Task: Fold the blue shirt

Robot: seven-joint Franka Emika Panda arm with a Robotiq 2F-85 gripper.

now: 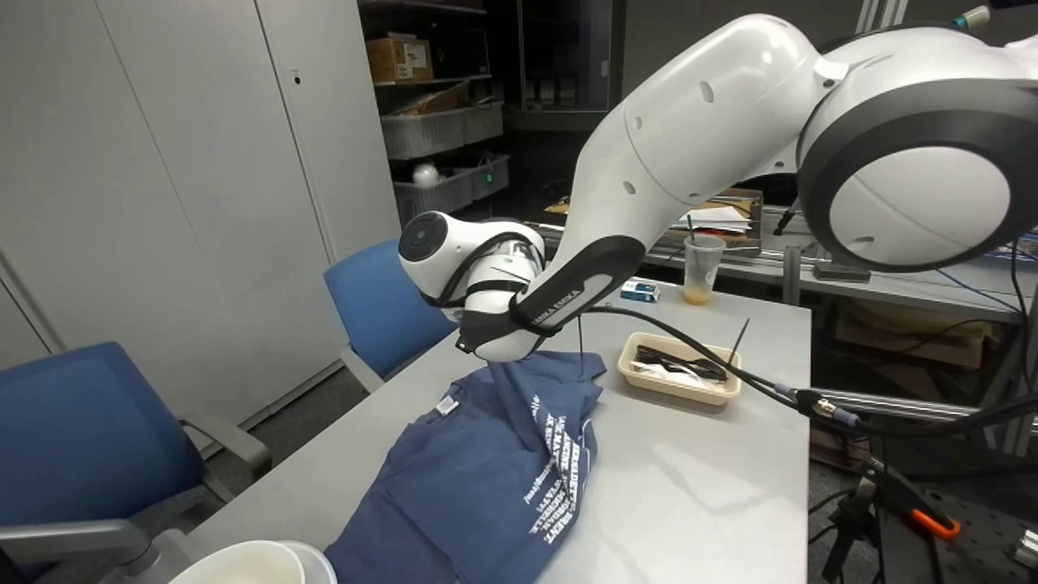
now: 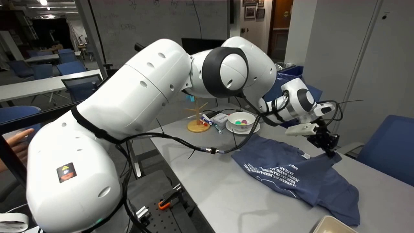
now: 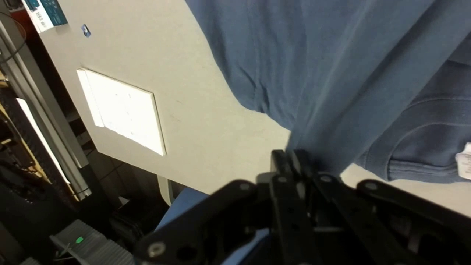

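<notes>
In an exterior view, "EMIKA" can be read on the Franka arm [image 1: 604, 268], which in an exterior view also bears a sticker [image 2: 66, 172] with a yellow warning triangle. The blue shirt [image 2: 281, 145] carries rows of white capitals, JUSTIN and NATHAN legible among them. Its neck tag [image 3: 464, 161] is white, the print too small to read, as is most of that on a teal-and-white carton [image 1: 640, 292] at the far end of the table [image 1: 697, 487].

The shirt lies rumpled on the table, navy and deeply creased, one fold raised to a peak. The gripper [image 3: 290, 158] has its fingers clenched on that fold, near the collar [image 3: 415, 114].

Right of the shirt in an exterior view, a cream tray [image 1: 673, 392] holds black and white items [image 1: 681, 369]; farther off, a clear plastic cup [image 1: 704, 264] contains some orange liquid [image 1: 697, 298]. In an exterior view, a white bowl [image 2: 238, 127] of small green and purple balls [image 2: 238, 122] sits on a plate [image 2: 230, 128], just beyond the shirt.
</notes>
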